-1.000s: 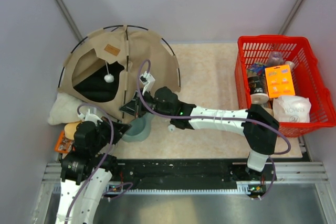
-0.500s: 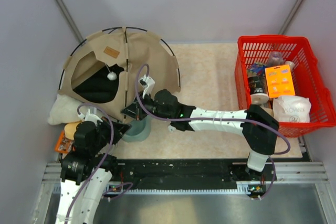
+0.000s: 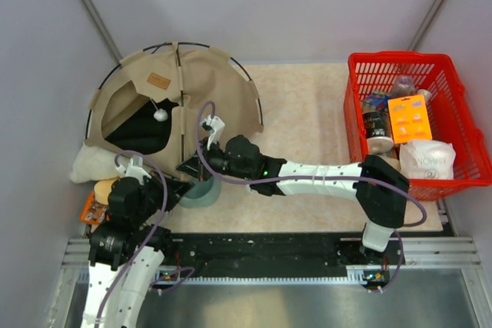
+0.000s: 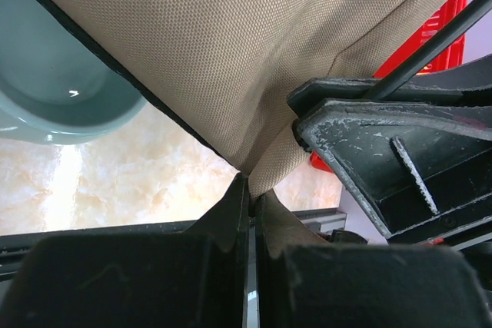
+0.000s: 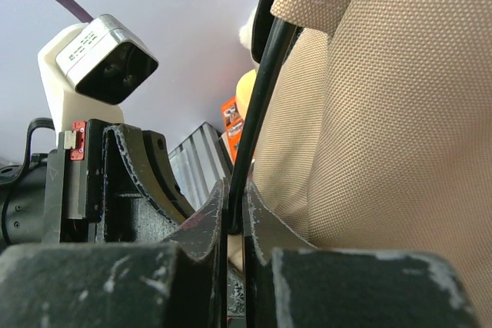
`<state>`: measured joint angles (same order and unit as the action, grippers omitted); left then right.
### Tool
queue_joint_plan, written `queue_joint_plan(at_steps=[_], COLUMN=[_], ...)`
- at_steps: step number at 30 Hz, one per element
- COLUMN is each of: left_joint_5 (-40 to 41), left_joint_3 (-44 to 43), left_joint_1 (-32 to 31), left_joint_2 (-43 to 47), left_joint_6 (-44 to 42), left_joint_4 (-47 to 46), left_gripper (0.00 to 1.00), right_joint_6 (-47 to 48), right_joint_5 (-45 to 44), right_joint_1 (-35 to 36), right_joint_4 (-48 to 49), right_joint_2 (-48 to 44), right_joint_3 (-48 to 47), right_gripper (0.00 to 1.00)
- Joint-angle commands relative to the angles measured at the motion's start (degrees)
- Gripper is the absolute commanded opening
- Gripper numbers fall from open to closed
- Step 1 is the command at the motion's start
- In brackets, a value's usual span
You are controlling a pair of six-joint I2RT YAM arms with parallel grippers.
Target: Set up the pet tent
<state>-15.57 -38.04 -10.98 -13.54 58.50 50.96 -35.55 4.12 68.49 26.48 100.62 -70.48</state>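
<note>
While I watch from overhead, the pet tent (image 3: 211,86) stands at about ten o'clock on the table (image 3: 307,105), close to the back left corner. Its rounded doorway (image 3: 134,120) faces roughly eight o'clock, a small white ball (image 3: 160,114) hangs in the opening, and a brown label (image 3: 158,81) sits just above it.

Both arms meet at the tent's near hem, at about six o'clock of the tent. My left gripper (image 4: 250,205) is pinched closed on a corner of the tan fabric, which is drawn down into a tight fold between its fingers. My right gripper (image 5: 234,213) is clamped on a thin black pole (image 5: 257,113) that runs up along the fabric edge, with almost no gap between the fingers. In the left wrist view the two grippers sit just beside each other.

A teal bowl (image 3: 201,192) rests on the table just beside the hem, partly under the right gripper. A cream pillow (image 3: 88,160) lies against the tent at its seven o'clock side. The red basket (image 3: 469,132) of goods stands at three o'clock, well apart from the tent.
</note>
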Motion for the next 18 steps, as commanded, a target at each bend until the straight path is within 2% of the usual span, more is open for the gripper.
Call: queue_joint_plan(at_steps=[1,3,6,10,12,15,16,18], left_joint_5=[-2.4,-2.3,-2.1,-2.0,-2.1,-2.0,-2.0,-2.3], left_joint_3=[-1.9,-1.5,-1.0,-0.5,-0.4,-0.5,-0.5,-0.3], left_joint_1=[0.0,0.0,0.0,0.0,0.1,0.0,0.0,0.0], left_joint_2=[0.6,1.0,1.4,2.0,2.2,2.1,2.1,1.9], left_joint_6=[-0.5,-0.6,-0.5,-0.4,-0.4,-0.6,-0.6,-0.7], left_joint_4=[-7.6,-7.1,-6.5,-5.3,-4.9,-4.3,-4.1,-3.7], left_gripper=[0.00,0.00,0.00,0.00,0.00,0.00,0.00,0.00], right_joint_6=[2.9,2.6,-0.5,-3.6,-5.0,-5.9,-5.8,-6.1], right_joint_5=[-3.9,-5.6,-4.9,-4.4,-2.4,-1.9,-1.7,-0.6], right_joint_1=[0.5,0.2,-1.3,-3.1,-3.9,-4.8,-4.9,-5.2], right_joint_4=[-3.6,-5.6,-8.5,-8.9,-8.3,-7.8,-7.9,-7.9], right_joint_2=[-3.8,-4.7,-5.5,-5.7,-5.1,-3.7,-3.2,-2.2], right_joint_3=[-0.5,-1.5,-2.9,-3.7,-4.4,-5.8,-6.3,-7.7], right_gripper=[0.05,0.20,0.35,0.47,0.47,0.42,0.38,0.21])
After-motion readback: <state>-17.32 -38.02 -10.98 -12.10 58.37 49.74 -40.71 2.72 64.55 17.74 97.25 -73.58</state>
